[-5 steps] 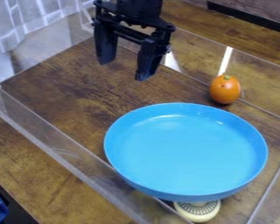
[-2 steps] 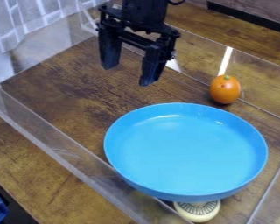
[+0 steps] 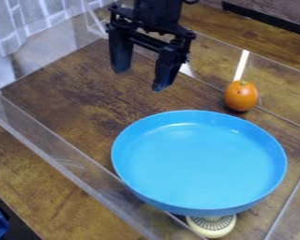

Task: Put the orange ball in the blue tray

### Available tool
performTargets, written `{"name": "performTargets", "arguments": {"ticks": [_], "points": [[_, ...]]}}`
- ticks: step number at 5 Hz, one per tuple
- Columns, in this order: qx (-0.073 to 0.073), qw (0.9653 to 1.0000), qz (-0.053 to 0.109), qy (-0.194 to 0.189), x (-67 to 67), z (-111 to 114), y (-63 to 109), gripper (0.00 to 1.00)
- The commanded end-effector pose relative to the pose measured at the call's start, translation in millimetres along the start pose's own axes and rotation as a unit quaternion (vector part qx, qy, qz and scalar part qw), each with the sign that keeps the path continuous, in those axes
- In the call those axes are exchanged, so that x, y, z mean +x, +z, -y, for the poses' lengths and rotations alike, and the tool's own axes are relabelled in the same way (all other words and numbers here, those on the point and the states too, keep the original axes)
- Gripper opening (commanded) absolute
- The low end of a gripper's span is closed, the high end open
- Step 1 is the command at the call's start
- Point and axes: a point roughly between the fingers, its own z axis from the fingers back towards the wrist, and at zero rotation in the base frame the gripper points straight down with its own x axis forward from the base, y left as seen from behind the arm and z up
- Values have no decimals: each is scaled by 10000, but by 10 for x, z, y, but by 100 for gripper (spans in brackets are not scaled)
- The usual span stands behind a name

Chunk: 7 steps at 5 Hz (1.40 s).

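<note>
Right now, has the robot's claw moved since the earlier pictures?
Yes, slightly: the claw now appears a little nearer the blue tray.

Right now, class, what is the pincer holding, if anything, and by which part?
Nothing: the pincer is open, and the orange ball sits apart from it.

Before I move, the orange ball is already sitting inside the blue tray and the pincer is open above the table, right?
Not quite: the orange ball is outside the blue tray, on the table beyond its rim, as the camera view shows. The pincer is open above the table.
</note>
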Motion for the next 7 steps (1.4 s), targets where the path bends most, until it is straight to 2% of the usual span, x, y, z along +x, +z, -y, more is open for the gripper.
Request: {"name": "performTargets", "arguments": {"ticks": [1,7], "points": [[1,9995,305,-123,60,85,178,100],[11,9996,153,-242,118,171,89,100]]}}
